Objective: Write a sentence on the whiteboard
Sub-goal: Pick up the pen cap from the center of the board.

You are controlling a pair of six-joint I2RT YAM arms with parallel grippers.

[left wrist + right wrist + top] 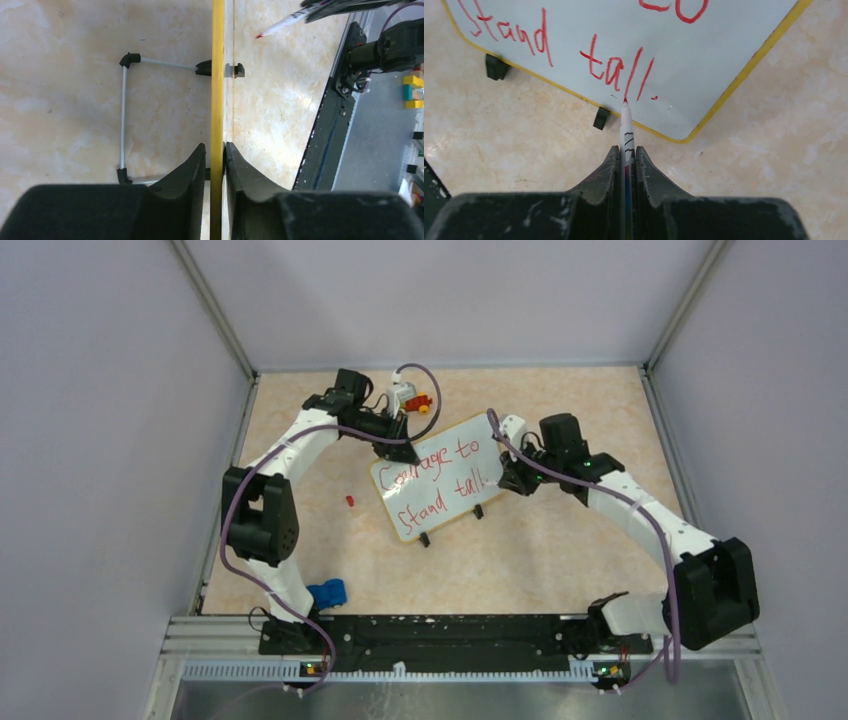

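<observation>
on the marbled table [560, 540] the whiteboard [432, 490] is propped, long axis diagonal. its far left rim is straddled by the left gripper [215, 150]; clamping cannot be told. at its right end the marker [626, 125] is clamped in the right gripper [626, 152], tip beside the end of the sentence [425, 468].

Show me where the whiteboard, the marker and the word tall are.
whiteboard [724, 50], right wrist view, bare white face to the right of the writing.
marker [626, 127], right wrist view, white barrel just behind the red tip.
word "tall" [615, 74], right wrist view, on its letter a.
</observation>
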